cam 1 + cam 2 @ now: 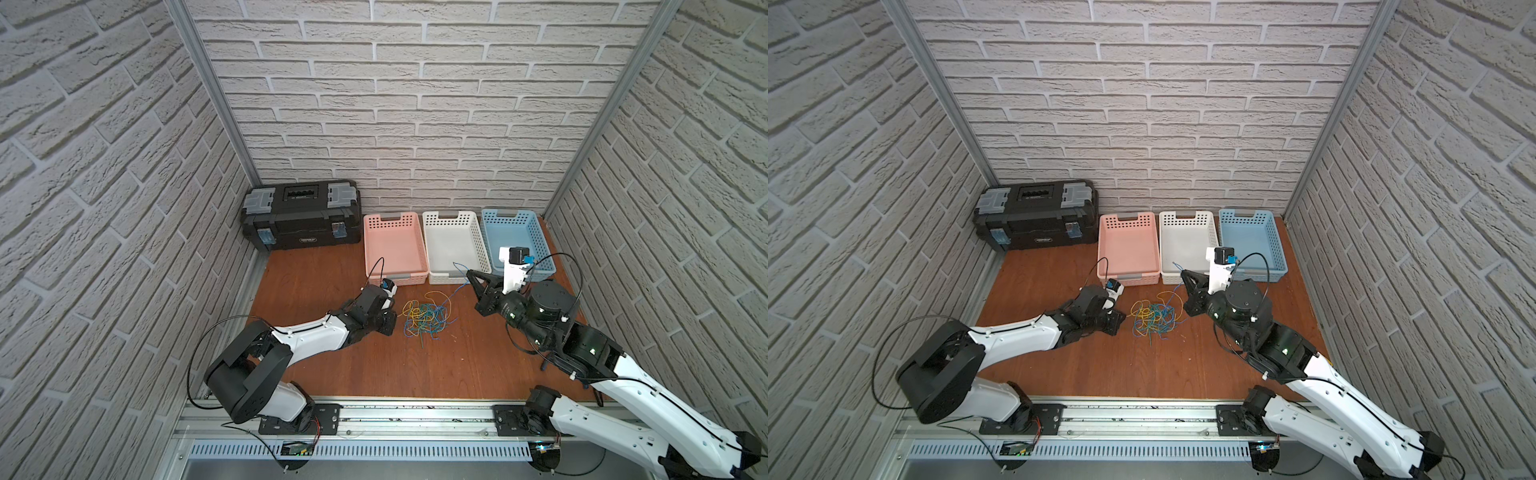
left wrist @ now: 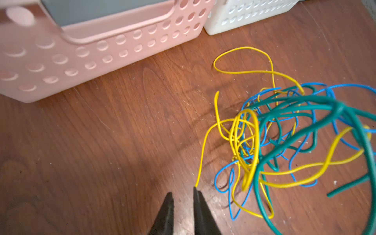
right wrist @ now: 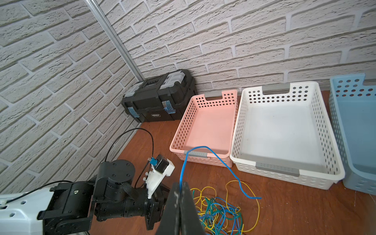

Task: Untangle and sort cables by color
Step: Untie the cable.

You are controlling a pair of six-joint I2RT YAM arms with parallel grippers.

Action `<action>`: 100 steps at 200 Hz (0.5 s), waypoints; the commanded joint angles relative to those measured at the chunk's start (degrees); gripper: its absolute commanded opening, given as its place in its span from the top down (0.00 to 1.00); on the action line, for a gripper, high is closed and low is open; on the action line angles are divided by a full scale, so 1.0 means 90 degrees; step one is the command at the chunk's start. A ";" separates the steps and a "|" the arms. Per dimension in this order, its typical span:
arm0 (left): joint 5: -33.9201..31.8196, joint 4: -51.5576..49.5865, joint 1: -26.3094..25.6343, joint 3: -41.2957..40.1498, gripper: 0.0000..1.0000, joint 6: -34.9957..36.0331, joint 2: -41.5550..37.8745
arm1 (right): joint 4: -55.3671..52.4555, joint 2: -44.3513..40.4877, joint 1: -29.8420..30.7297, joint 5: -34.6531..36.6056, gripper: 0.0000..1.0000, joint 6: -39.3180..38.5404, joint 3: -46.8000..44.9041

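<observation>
Right, the cables (image 1: 424, 318) sit in one loose heap on the middle of the tabletop (image 1: 316, 286), just in front of the baskets and between the two arms. They are string-thin, curly wires in three colours, yellow, blue and dark green, looped through each other too densely to count strand by strand. Yellow loops stray out at the edges, and green and blue crowd the core.

Over at the right gripper (image 3: 180, 184), the jaws are pressed together on a blue cable (image 3: 200, 147). It climbs from the heap to the fingertips, arcs beyond them and ends loose in the air. In a top view that gripper hangs above the table near the front of the white basket (image 1: 446, 277).

The left gripper (image 2: 183, 195) sits low at the heap's edge, its jaws parted with bare wood showing between them and nothing pinched. A yellow wire's end lies right at one fingertip.

Counting up: three perforated baskets in a row along the back wall, a pink basket (image 1: 397, 278), the white one and a blue basket (image 1: 515, 216), side by side. One black toolbox (image 1: 301, 214) stands in the back corner beside the pink one.

Underfoot is reddish-brown wood grain, speckled with pale crumbs. Whitish brick-pattern walls (image 1: 415, 124) close in on three sides, and a metal rail (image 1: 415, 415) runs along the front carrying both arm bases.
</observation>
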 commanded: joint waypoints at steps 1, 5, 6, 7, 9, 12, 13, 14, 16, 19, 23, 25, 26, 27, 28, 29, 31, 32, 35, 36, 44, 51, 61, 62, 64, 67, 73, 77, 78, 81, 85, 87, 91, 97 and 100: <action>0.0234 0.0683 -0.0076 -0.0230 0.64 0.0099 -0.0475 | 0.0346 0.0191 -0.0020 -0.0290 0.97 0.0030 0.0109; 0.0303 0.0781 -0.0128 -0.0268 0.61 0.0162 -0.0554 | 0.0399 0.0205 -0.0019 -0.0310 0.97 0.0046 0.0097; 0.0314 0.0803 -0.0136 -0.0282 0.60 0.0187 -0.0570 | 0.0405 0.0210 -0.0014 -0.0316 0.97 0.0047 0.0097; 0.0320 0.0819 -0.0149 -0.0289 0.59 0.0199 -0.0592 | 0.0413 0.0213 -0.0017 -0.0320 0.97 0.0047 0.0096; 0.0344 0.0870 -0.0164 -0.0301 0.58 0.0242 -0.0614 | 0.0431 0.0223 -0.0019 -0.0322 0.97 0.0055 0.0094; 0.0377 0.0916 -0.0208 -0.0321 0.57 0.0294 -0.0655 | 0.0447 0.0225 -0.0018 -0.0323 0.97 0.0057 0.0096; 0.0381 0.0929 -0.0219 -0.0323 0.56 0.0316 -0.0664 | 0.0453 0.0235 -0.0019 -0.0333 0.97 0.0057 0.0096; 0.0388 0.0940 -0.0230 -0.0329 0.56 0.0337 -0.0674 | 0.0457 0.0236 -0.0019 -0.0333 0.97 0.0057 0.0096; 0.0405 0.0954 -0.0257 -0.0333 0.55 0.0369 -0.0695 | 0.0459 0.0243 -0.0020 -0.0333 0.97 0.0057 0.0096; 0.0438 0.0990 -0.0302 -0.0342 0.54 0.0450 -0.0715 | 0.0462 0.0250 -0.0020 -0.0317 0.97 0.0060 0.0104; 0.0505 0.1048 -0.0357 -0.0353 0.53 0.0555 -0.0736 | 0.0462 0.0260 -0.0017 -0.0320 0.97 0.0058 0.0108; 0.0542 0.1091 -0.0377 -0.0361 0.52 0.0619 -0.0740 | 0.0468 0.0264 -0.0019 -0.0315 0.97 0.0057 0.0114; 0.0561 0.1109 -0.0397 -0.0367 0.52 0.0649 -0.0741 | 0.0464 0.0269 -0.0019 -0.0314 0.97 0.0057 0.0110; 0.0580 0.1123 -0.0411 -0.0375 0.51 0.0679 -0.0741 | 0.0467 0.0272 -0.0020 -0.0314 0.97 0.0048 0.0113; 0.0604 0.1145 -0.0419 -0.0380 0.51 0.0709 -0.0742 | 0.0468 0.0278 -0.0020 -0.0313 0.97 0.0048 0.0119; 0.0617 0.1156 -0.0432 -0.0386 0.50 0.0748 -0.0742 | 0.0464 0.0276 -0.0020 -0.0313 0.97 0.0048 0.0122; 0.0643 0.1191 -0.0454 -0.0399 0.50 0.0814 -0.0749 | 0.0456 0.0282 -0.0017 -0.0306 0.97 0.0048 0.0125; 0.0660 0.1208 -0.0474 -0.0406 0.49 0.0844 -0.0745 | 0.0453 0.0283 -0.0018 -0.0305 0.97 0.0043 0.0125; 0.0717 0.1261 -0.0517 -0.0428 0.49 0.0971 -0.0753 | 0.0442 0.0294 -0.0020 -0.0304 0.97 0.0038 0.0125; 0.0726 0.1272 -0.0525 -0.0435 0.48 0.1011 -0.0747 | 0.0441 0.0294 -0.0020 -0.0299 0.97 0.0038 0.0126; 0.0909 0.1317 -0.0585 -0.0452 0.48 0.1418 -0.0761 | 0.0396 0.0326 -0.0020 -0.0289 0.97 0.0019 0.0135; 0.0947 0.1267 -0.0601 -0.0434 0.49 0.1787 -0.0779 | 0.0345 0.0333 -0.0020 -0.0275 0.97 0.0010 0.0140; 0.0912 0.1203 -0.0565 -0.0395 0.51 0.2287 -0.0808 | 0.0289 0.0341 -0.0020 -0.0265 0.97 -0.0001 0.0117; 0.0917 0.1195 -0.0559 -0.0394 0.51 0.2338 -0.0809 | 0.0277 0.0332 -0.0020 -0.0260 0.97 -0.0006 0.0111; 0.0925 0.1176 -0.0542 -0.0381 0.51 0.2430 -0.0802 | 0.0268 0.0326 -0.0020 -0.0251 0.97 -0.0010 0.0102; 0.0949 0.1138 -0.0515 -0.0345 0.52 0.2554 -0.0803 | 0.0258 0.0319 -0.0020 -0.0238 0.97 -0.0011 0.0090; 0.1028 0.1055 -0.0447 -0.0262 0.54 0.2731 -0.0784 | 0.0227 0.0290 -0.0020 -0.0206 0.97 -0.0009 0.0061; 0.1117 0.1002 -0.0389 -0.0202 0.55 0.2813 -0.0772 | 0.0210 0.0276 -0.0014 -0.0188 0.97 -0.0010 0.0037; 0.1146 0.0992 -0.0374 -0.0190 0.55 0.2835 -0.0762 | 0.0195 0.0271 -0.0014 -0.0182 0.97 -0.0011 0.0032; 0.1213 0.0969 -0.0330 -0.0146 0.55 0.2868 -0.0744 | 0.0175 0.0257 -0.0019 -0.0166 0.97 -0.0011 0.0020; 0.1285 0.0974 -0.0272 -0.0109 0.56 0.2878 -0.0718 | 0.0146 0.0246 -0.0020 -0.0144 0.97 -0.0018 0.0002; 0.1310 0.0992 -0.0241 -0.0098 0.56 0.2877 -0.0702 | 0.0140 0.0238 -0.0020 -0.0144 0.97 -0.0027 -0.0008; 0.1373 0.1068 -0.0182 -0.0091 0.56 0.2863 -0.0678 | 0.0098 0.0227 -0.0020 -0.0129 0.97 -0.0039 -0.0024; 0.1519 0.1257 -0.0110 -0.0122 0.56 0.2855 -0.0647 | 0.0030 0.0217 -0.0019 -0.0118 0.97 -0.0069 -0.0047; 0.1618 0.1355 -0.0081 -0.0149 0.57 0.2870 -0.0636 | -0.0008 0.0216 -0.0017 -0.0129 0.97 -0.0090 -0.0062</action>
